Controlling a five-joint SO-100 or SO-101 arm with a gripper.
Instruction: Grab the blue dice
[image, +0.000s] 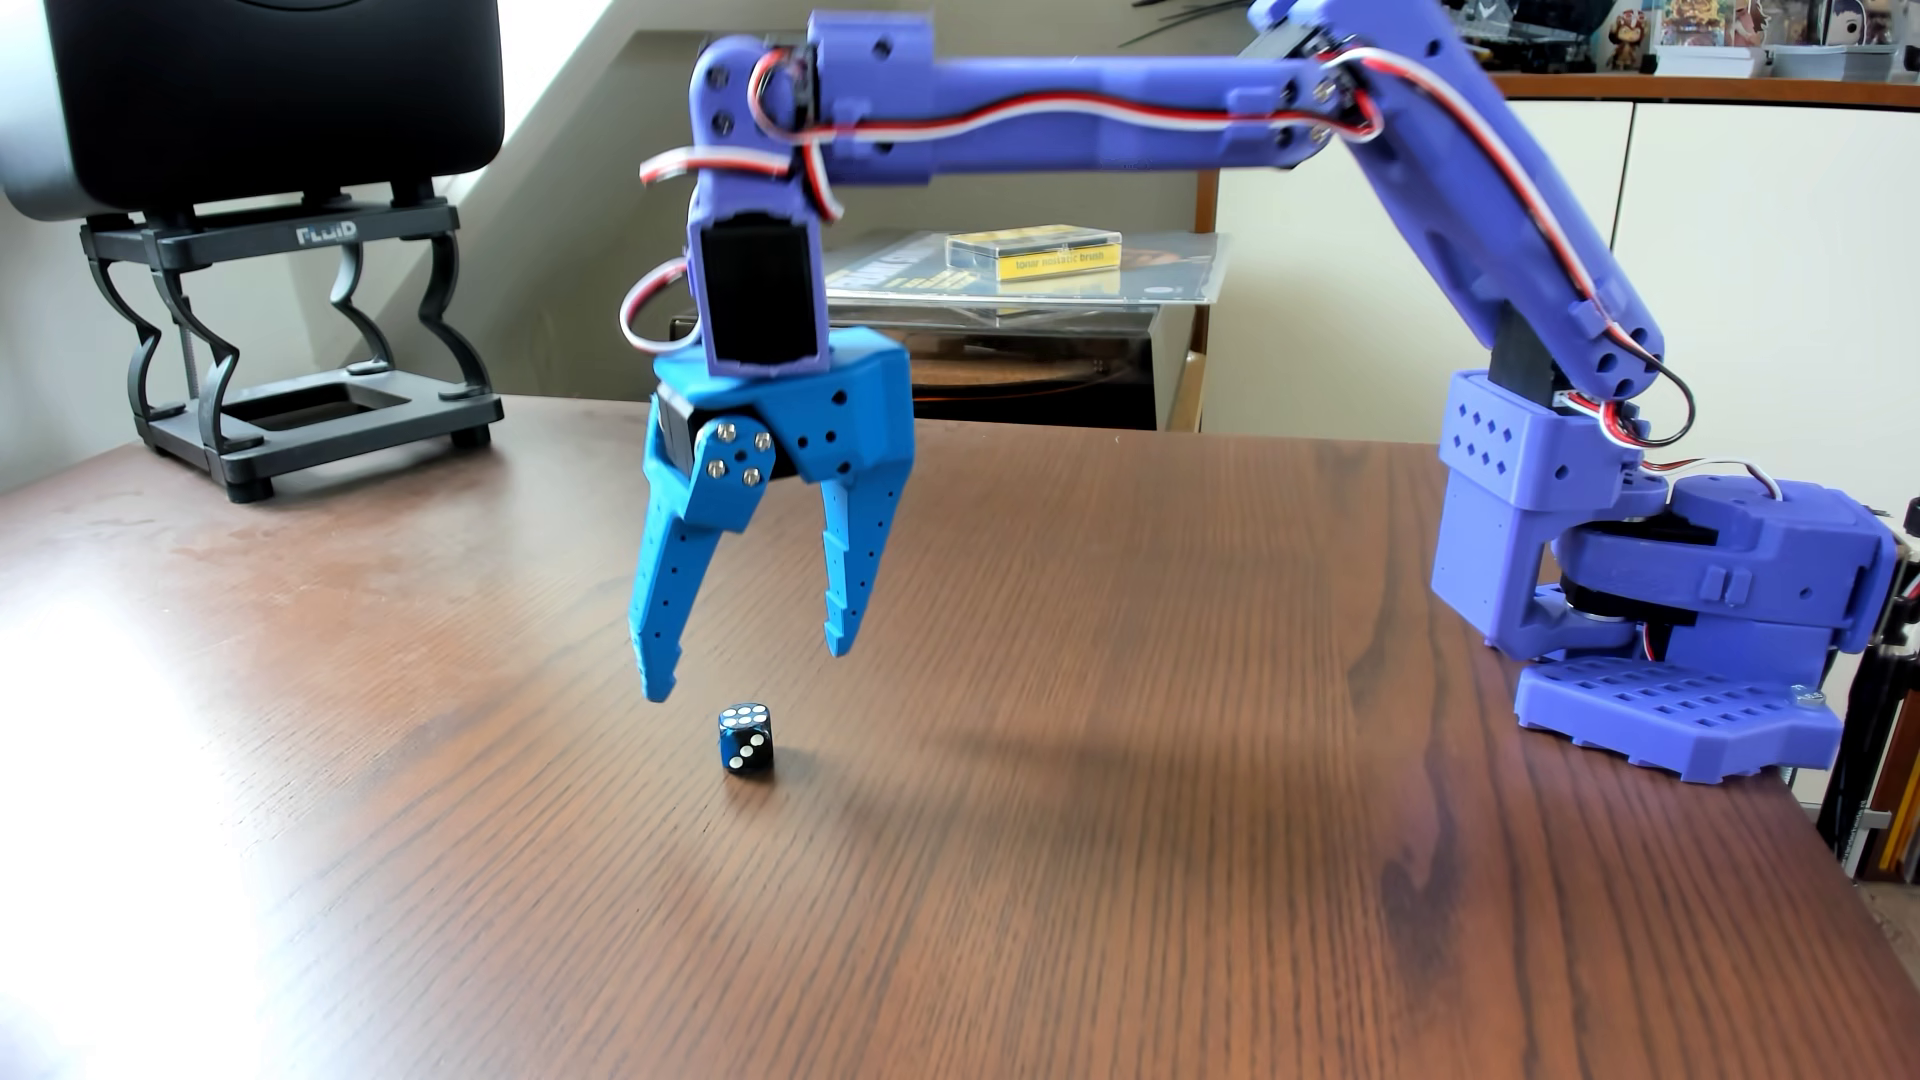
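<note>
One blue dice (746, 738) sits on the table (1143, 831) beneath one tool (746, 665), fingers spread.

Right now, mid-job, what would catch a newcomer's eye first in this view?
First the bright blue gripper, hanging at centre with its jaws spread wide and pointing down at the table. Just below it sits the tiny blue dice, alone on the bare brown wood, untouched, nearer the jaw on the view's left. After that, the purple arm stretching in from its base at the right edge, and a black speaker stand at back left.
</note>
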